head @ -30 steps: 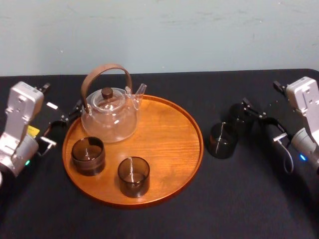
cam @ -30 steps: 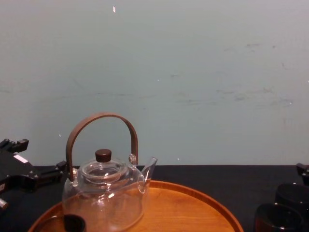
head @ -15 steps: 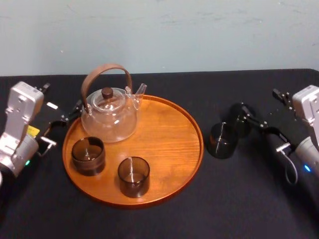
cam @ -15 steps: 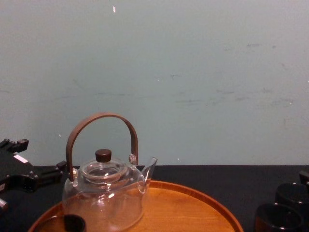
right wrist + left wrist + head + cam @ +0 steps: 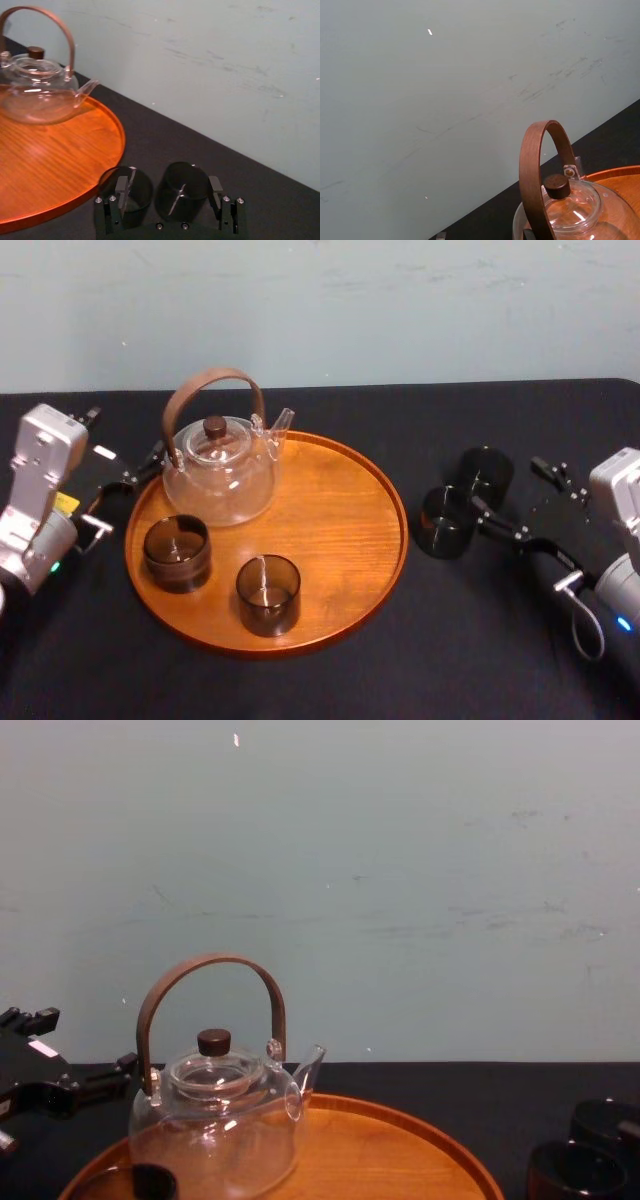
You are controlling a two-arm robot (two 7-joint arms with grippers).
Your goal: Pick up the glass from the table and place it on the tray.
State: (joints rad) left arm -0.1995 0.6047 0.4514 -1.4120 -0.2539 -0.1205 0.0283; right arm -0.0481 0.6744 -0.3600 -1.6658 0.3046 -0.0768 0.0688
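Two dark glasses stand on the black table (image 5: 330,690) right of the tray (image 5: 340,500): one (image 5: 445,523) close to the tray's rim, the other (image 5: 487,473) behind and to its right. My right gripper (image 5: 508,485) is open and low over the table. One finger points between the two glasses and the other lies right of the far one. In the right wrist view the far glass (image 5: 183,186) sits ahead of the gap between the fingers, and the near glass (image 5: 131,187) is at one fingertip. My left gripper (image 5: 128,485) rests open at the tray's left edge.
On the tray stand a glass teapot (image 5: 220,468) with a brown handle and two more dark glasses (image 5: 177,552) (image 5: 268,593). The tray's right half is bare wood. A pale wall closes off the back of the table.
My right arm has drawn back toward the table's front, bringing its open fingers from over the far glass's right side to short of it, at its front right. The glasses and left arm stayed put.
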